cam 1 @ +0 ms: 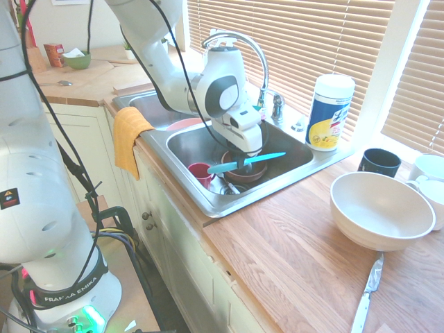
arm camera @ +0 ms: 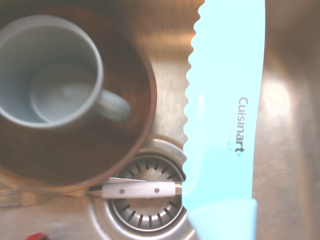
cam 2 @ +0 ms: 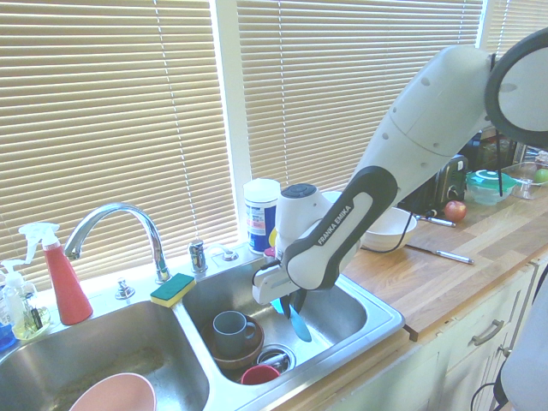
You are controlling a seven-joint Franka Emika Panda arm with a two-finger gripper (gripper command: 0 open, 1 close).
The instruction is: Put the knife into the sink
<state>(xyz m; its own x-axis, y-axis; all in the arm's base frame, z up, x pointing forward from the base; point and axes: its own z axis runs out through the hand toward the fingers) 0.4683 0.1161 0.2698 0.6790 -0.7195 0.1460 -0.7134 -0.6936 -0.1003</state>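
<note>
Gripper (cam 1: pixel 244 161): pinching the knife (cam 1: pixel 246 163) near its middle.
Knife: flat, sticking out both sides of the fingers.
Place: over the sink (cam 1: pixel 295 149), above the brown bowl (cam 1: pixel 243 173).

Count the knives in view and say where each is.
2. The turquoise knife is held by the gripper over the sink; a metal-bladed knife lies on the counter. Others may be hidden.

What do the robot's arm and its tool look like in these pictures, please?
The arm is glossy white with rounded, bulky segments and dark grey bands at the joints. One grey band carries white "FRANKA EMIKA" lettering, and the same lettering shows on the base ring. Black cables run along the arm. The tool is a white block with a grey panel and short dark fingers.
</note>
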